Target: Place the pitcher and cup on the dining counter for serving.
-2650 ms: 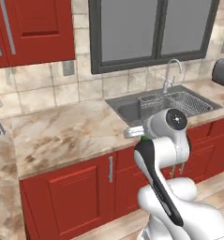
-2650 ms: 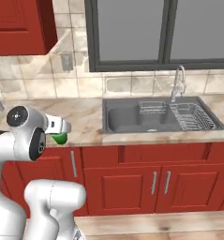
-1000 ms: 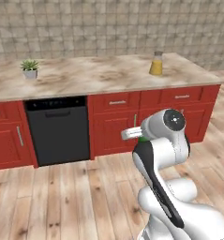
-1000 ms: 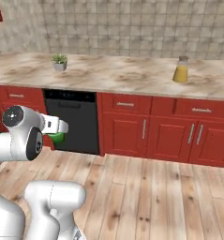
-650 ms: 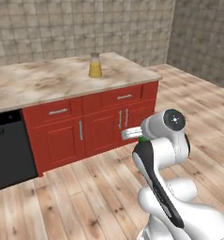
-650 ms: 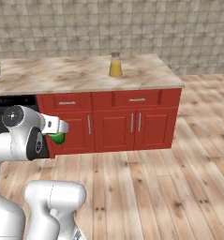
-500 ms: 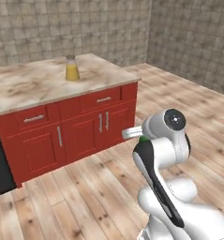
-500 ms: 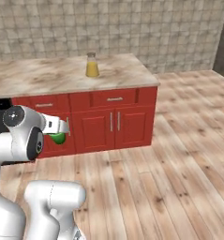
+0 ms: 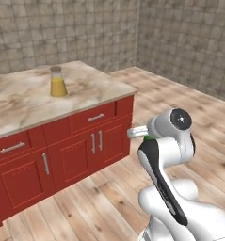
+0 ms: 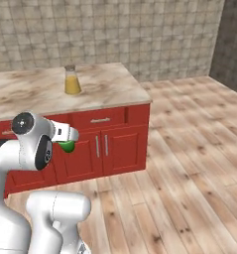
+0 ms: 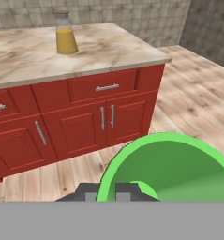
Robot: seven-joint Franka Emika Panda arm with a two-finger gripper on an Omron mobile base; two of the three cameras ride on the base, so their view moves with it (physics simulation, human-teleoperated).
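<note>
1. Pitcher (image 9: 58, 83) already stands on the dining counter (image 9: 20, 106), upright, back from the front edge and well in from the counter's right-hand end, so you can judge that half of the task done.
2. Your gripper (image 10: 66, 140) is pinched on the cup (image 11: 172, 168); the green rim sits close under the hand camera, and green peeks out below the hand in the right base view.
3. You are in the carrying step: the arm is folded near the base, and bare wooden floor (image 10: 189, 163) lies between you and the red cabinet doors (image 11: 80, 129).
4. Next, judge the approach: close in on the counter, raise the cup above the marble and lower it beside the pitcher, apart from it.
</note>
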